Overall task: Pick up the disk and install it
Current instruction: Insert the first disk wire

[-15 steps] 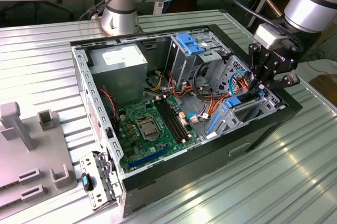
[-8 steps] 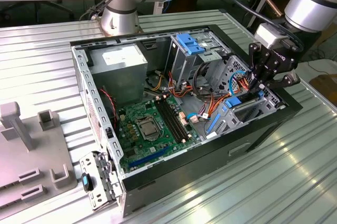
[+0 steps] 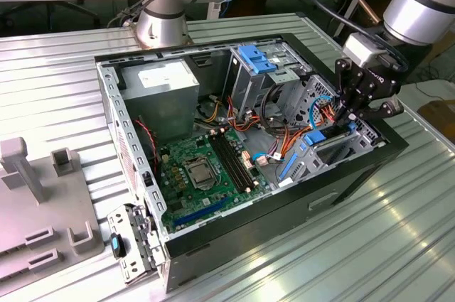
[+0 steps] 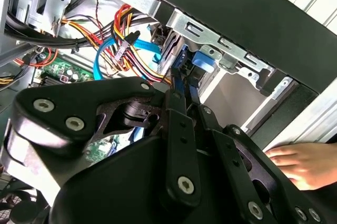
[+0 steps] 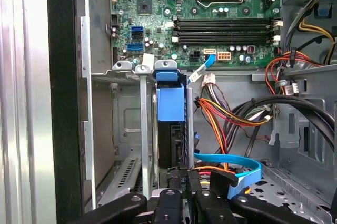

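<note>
The disk [image 5: 171,103], a dark drive in a bright blue carrier, stands on edge in the metal drive bay [image 5: 143,129] at the front corner of the open computer case [image 3: 234,227]. My gripper [image 5: 181,182] reaches down into that bay and is shut on the disk's near end. In the second wrist view the two fingertips [image 4: 176,95] pinch the thin blue edge of the disk [image 4: 178,60]. In the exterior view my gripper [image 3: 346,119] hangs over the case's right end, with the disk [image 3: 328,144] just under it.
Coloured power cables [image 5: 226,113] and a blue flat cable [image 5: 237,163] run close beside the bay. The green motherboard [image 3: 206,174] and the power supply [image 3: 163,78] take up the rest of the case. A person's hand [image 4: 295,163] rests outside the case wall. Grey fixtures [image 3: 43,195] stand at the exterior view's left.
</note>
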You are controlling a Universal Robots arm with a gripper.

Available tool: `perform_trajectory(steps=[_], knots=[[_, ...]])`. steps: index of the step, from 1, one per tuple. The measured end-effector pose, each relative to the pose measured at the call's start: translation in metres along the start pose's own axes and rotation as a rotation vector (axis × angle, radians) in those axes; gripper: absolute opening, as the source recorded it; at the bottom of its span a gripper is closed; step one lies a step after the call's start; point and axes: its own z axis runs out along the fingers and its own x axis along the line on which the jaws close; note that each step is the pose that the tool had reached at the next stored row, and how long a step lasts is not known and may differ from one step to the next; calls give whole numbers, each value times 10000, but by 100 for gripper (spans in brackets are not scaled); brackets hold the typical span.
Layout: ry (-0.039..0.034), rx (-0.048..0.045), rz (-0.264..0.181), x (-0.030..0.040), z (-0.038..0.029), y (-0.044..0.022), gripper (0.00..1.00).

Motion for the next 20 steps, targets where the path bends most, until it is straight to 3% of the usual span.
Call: perform_trajectory(steps=[10,20], knots=[[-28,-1,-8,4,-22,-1,16],[-29,-1,-10,29,11,0,16]])
